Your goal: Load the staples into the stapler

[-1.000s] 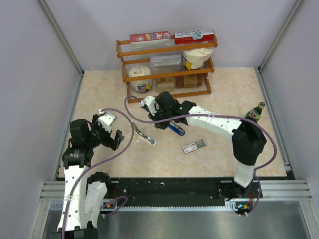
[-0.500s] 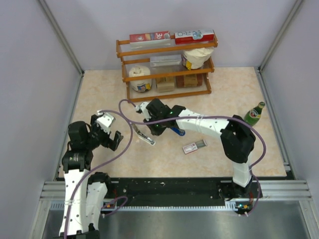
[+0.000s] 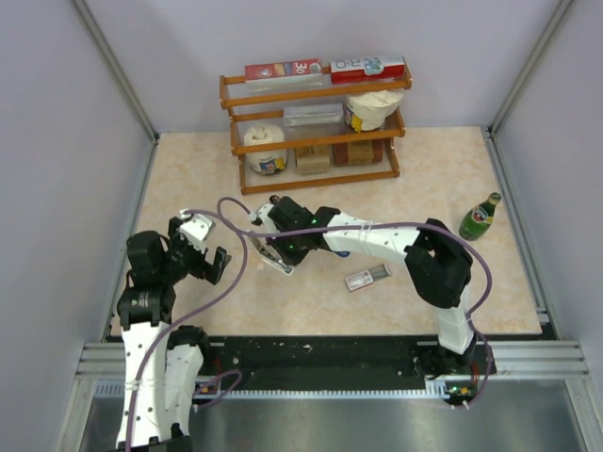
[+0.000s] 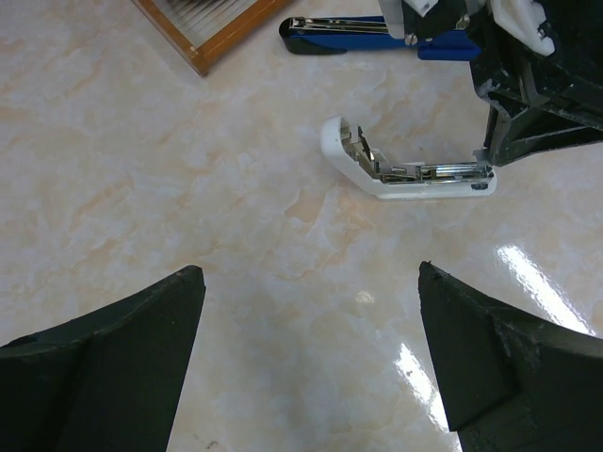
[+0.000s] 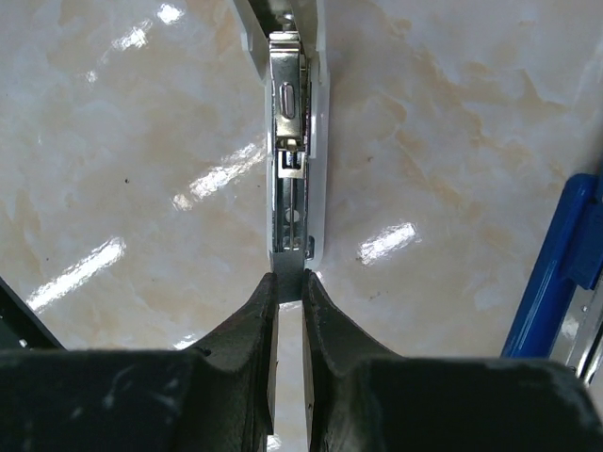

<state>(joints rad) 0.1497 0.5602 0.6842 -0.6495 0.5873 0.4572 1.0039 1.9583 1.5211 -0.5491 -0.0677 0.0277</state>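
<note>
The table (image 3: 188, 169) is glossy and beige with a marbled pattern and bright glints. Plain pale walls (image 3: 57, 113) on aluminium posts box it in. At 12 o'clock stands a wooden rack (image 3: 316, 141) of cartons and jars, and a green glass bottle (image 3: 480, 217) stands at 3 o'clock.

The white stapler (image 4: 415, 179) lies flat near the table's middle, hinged open, its rounded plastic shell cradling a bright steel rail (image 5: 287, 160). A blue stapler (image 4: 377, 33) lies just beyond it, toward the rack. The staples box (image 3: 366, 277) is a small flat red-and-white carton with a grey end showing. It lies at about 4 o'clock from the white stapler, apart from it and from both arms.

The right gripper (image 5: 287, 282) has its black fingers drawn almost together with only a slit between them. Its tips meet the near end of the steel rail; whether anything is pinched in the slit I cannot tell. The left gripper (image 4: 311, 348) hangs at 9 o'clock of the white stapler, fingers spread wide, holding nothing and clear of it.
</note>
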